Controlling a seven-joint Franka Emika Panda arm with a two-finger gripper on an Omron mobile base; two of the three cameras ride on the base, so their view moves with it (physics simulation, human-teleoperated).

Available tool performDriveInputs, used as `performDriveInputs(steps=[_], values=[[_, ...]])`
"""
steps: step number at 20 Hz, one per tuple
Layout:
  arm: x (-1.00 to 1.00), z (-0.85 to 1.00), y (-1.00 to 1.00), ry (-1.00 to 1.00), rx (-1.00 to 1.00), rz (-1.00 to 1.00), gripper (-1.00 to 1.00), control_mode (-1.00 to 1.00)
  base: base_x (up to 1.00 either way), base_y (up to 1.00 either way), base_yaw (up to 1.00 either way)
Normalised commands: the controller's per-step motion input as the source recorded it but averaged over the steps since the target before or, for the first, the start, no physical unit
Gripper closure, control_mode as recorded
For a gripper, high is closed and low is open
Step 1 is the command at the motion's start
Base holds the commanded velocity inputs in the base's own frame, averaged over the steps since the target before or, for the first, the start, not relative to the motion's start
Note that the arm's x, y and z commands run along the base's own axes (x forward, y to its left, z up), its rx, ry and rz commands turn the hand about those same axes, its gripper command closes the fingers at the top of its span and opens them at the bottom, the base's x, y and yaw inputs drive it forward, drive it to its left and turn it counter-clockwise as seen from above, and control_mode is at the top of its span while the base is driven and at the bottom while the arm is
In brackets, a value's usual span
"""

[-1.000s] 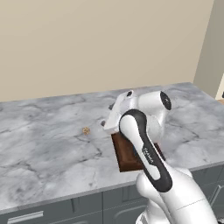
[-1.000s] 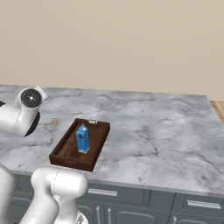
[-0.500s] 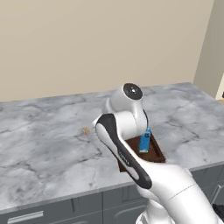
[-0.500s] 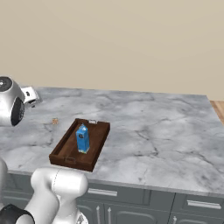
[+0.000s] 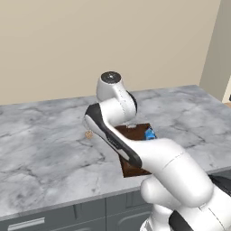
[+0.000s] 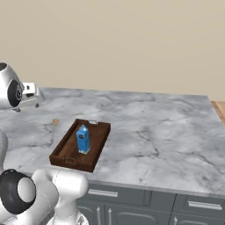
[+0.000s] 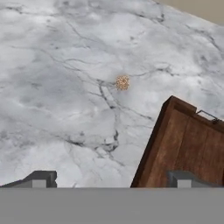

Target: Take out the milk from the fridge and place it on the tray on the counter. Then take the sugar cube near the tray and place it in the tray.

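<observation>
A plain beige wall (image 5: 90,40) fills the back of what I see, flat and unmarked from side to side. In my left base view a duller grey-tan upright panel (image 5: 217,49) stands against it at the far right; I cannot tell what it belongs to. Below me run dark grey cabinet fronts (image 6: 132,206) with slim silver bar handles (image 6: 100,192), horizontal on the drawers. At the right edge of my right base view a sliver of orange-brown wooden floor (image 6: 219,109) shows.
</observation>
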Motion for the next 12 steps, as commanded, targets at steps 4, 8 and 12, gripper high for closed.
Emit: performDriveInputs(steps=[4, 8, 12], values=[[0.32, -0.26, 0.0, 0.03, 0.02, -0.01, -1.0, -1.0, 0.0, 0.0, 0.0], [0.37, -0.21, 0.0, 0.03, 0.01, 0.0, -1.0, -1.0, 0.0, 0.0, 0.0], [0.4, -0.39, 0.0, 0.12, 0.0, 0.0, -1.0, -1.0, 0.0, 0.0, 0.0]])
